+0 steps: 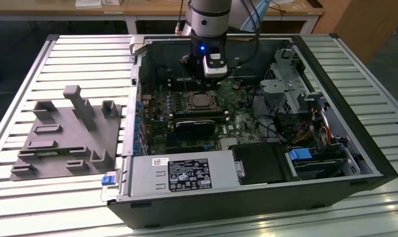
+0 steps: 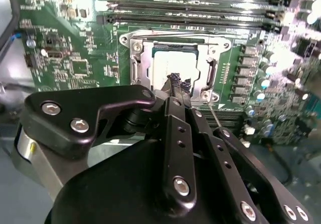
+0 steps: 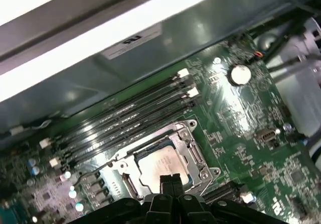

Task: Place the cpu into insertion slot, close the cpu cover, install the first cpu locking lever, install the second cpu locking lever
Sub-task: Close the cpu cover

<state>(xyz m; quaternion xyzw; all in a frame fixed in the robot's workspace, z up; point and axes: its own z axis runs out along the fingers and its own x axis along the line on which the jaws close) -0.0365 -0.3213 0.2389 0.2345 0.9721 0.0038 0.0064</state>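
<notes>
Gripper (image 2: 176,81), jaws pinched together w/ nothing between, sits close over the cpu (image 2: 169,63) seated in the insertion slot (image 2: 134,47) mid-board; chip's prob. light, stiff, fragile underneath, so edges only.

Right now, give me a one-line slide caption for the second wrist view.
Gripper, jaws shut, over the cpu, framed by the cpu cover on the green motherboard.
</notes>
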